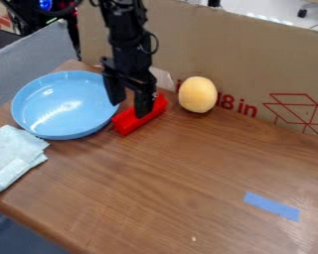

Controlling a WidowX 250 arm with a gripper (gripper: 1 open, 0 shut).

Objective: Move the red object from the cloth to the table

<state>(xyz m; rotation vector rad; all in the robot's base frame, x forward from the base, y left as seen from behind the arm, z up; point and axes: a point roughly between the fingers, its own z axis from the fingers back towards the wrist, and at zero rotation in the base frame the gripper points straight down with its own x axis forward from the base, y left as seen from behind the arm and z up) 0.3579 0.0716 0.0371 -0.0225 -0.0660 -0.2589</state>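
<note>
While the black arm reaches straight down from the top of the one camera view, its gripper (136,102) stands over the red bar (142,114), its jaws spread wide with one finger on each side of the bar's upper half. Whether the fingers touch the bar cannot be told; nothing is clamped. The red bar lies flat on the brown wooden bench (189,189), slanted, just beside the right rim of the round light-blue plate (63,107) and not on the cloth. The pale cloth (9,156) lies wrinkled at the left edge of the bench, below the plate and well apart from the bar. A yellowish ball (197,93) sits just right of the gripper, against the cardboard box (254,60) at the back. A strip of blue tape (270,205) is stuck to the bench near the lower right.
</note>
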